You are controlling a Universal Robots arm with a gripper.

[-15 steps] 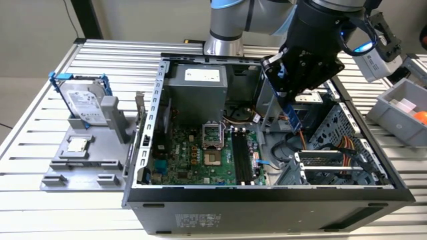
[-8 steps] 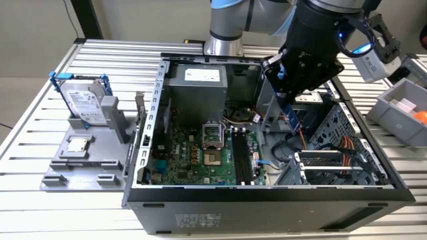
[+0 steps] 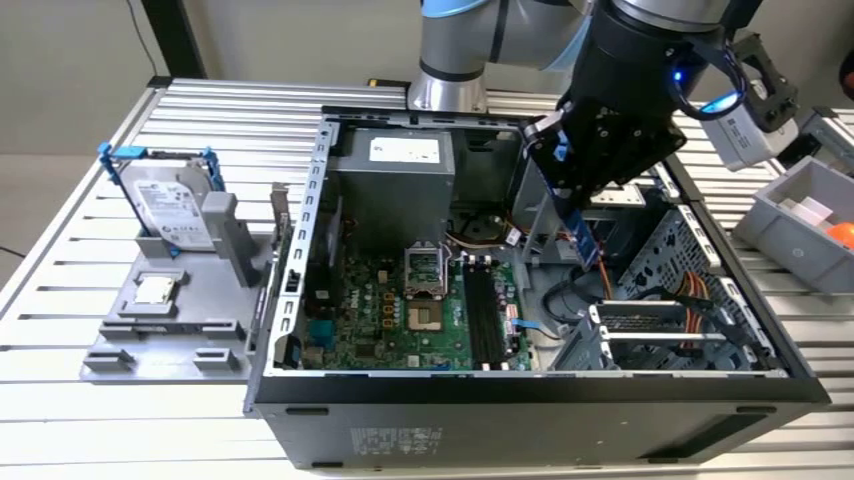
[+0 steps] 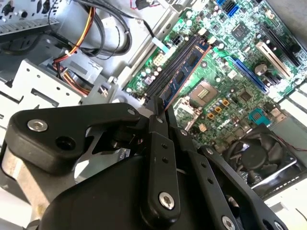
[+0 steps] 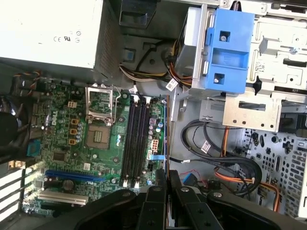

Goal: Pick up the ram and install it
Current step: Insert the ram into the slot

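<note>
Gripping: we see the gripper (image 3: pixel 574 205) clamped on the ram (image 3: pixel 585 240), its jaws nearly closed with just the stick's top end between them.
Ram: it hangs upright under the fingertips, inside the open case (image 3: pixel 534 400), and we find it seated in no slot.
Ram against slots: in the exterior view it stands just to the exterior view's right of the black slots (image 3: pixel 483 318), near the board's edge.
First wrist view: we look along the ram (image 5: pixel 166 136) edge-on. It runs parallel to the slots (image 5: pixel 134 139), beside them, out from the gripper (image 5: pixel 166 175).
Second wrist view: the ram (image 4: pixel 184 73) reaches from the gripper (image 4: pixel 158 104) toward the slots (image 4: pixel 168 72), and we see dark chips on its blue-green face.
Board: the green board (image 3: pixel 387 310) lies flat in the case, with the socket (image 5: pixel 98 136) near the slots.
Cables: orange and black cables (image 5: pixel 230 167) lie on the case floor beside the board.
Outside the case: on the exterior view's left we see a hard drive (image 3: pixel 167 205) standing upright on a grey tray (image 3: pixel 134 355), with a CPU chip (image 3: pixel 156 290) lying flat near it.
Bin: a grey bin (image 3: pixel 787 215) sits at the exterior view's far right.
</note>
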